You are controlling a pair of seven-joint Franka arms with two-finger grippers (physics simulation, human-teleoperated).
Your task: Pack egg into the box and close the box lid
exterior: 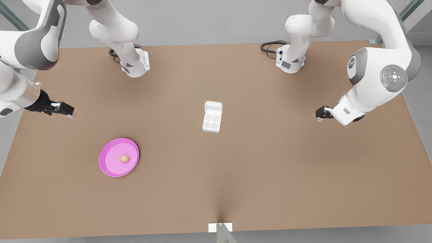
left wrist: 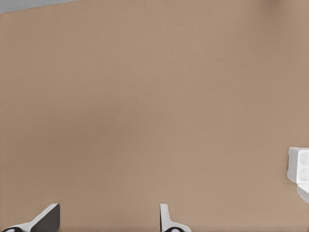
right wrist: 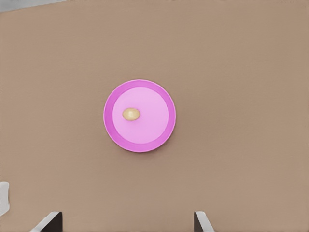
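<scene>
Brown table (exterior: 270, 168) holds our open box (exterior: 212, 122) at centre; egg (exterior: 124, 158) on the plate (exterior: 111, 168) at eight o'clock. Right gripper (exterior: 65, 109) and left gripper (exterior: 320, 113) hover open, nothing between.

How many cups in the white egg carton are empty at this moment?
4. All four cups of the box are empty, in a two-by-two grid: two beside the open box lid, two farther from it. The egg lies on the pink plate.
</scene>
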